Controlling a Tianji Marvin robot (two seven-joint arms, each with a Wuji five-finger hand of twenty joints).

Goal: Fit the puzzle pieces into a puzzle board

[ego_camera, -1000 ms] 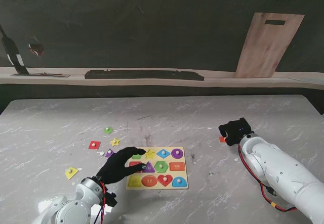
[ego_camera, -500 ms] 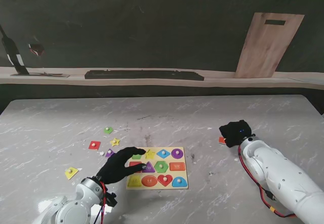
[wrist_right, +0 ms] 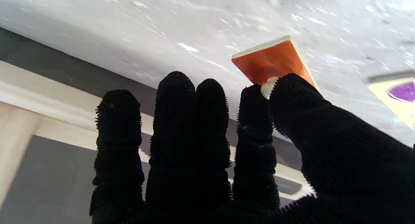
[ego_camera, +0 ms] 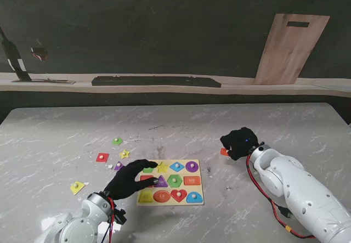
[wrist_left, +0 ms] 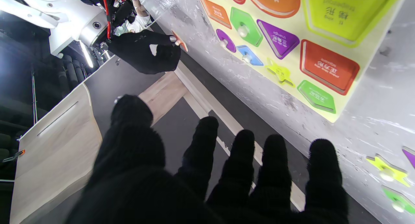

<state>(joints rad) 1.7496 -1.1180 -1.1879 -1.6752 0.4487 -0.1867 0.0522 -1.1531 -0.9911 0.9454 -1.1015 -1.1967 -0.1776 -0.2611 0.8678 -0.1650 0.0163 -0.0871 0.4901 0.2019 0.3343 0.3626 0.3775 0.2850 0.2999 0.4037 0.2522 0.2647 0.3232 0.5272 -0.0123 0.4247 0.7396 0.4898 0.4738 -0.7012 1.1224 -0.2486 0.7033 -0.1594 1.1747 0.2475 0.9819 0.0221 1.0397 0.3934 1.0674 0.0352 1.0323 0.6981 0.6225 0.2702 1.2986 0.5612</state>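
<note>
The yellow puzzle board (ego_camera: 189, 173) lies on the marble table near me, left of centre, with several coloured pieces seated in it (wrist_left: 350, 29). My left hand (ego_camera: 130, 180) hovers at the board's left edge, fingers spread (wrist_left: 240, 165), holding nothing. My right hand (ego_camera: 237, 142) is to the right of the board, thumb and forefinger pinched on the white knob of an orange piece (ego_camera: 224, 151) (wrist_right: 274, 60), which hangs clear of the table. The left wrist view also shows that right hand (wrist_left: 146, 50) with the orange piece (wrist_left: 180, 42).
Loose pieces lie left of the board: a green one (ego_camera: 117, 141), a red square (ego_camera: 102, 157), a yellow star (ego_camera: 125, 154), a purple one (ego_camera: 118, 166) and a yellow one (ego_camera: 77, 187). A wooden board (ego_camera: 288, 48) leans on the back wall.
My right hand has moved left toward the board, carrying the orange piece. The left hand has stayed in place.
</note>
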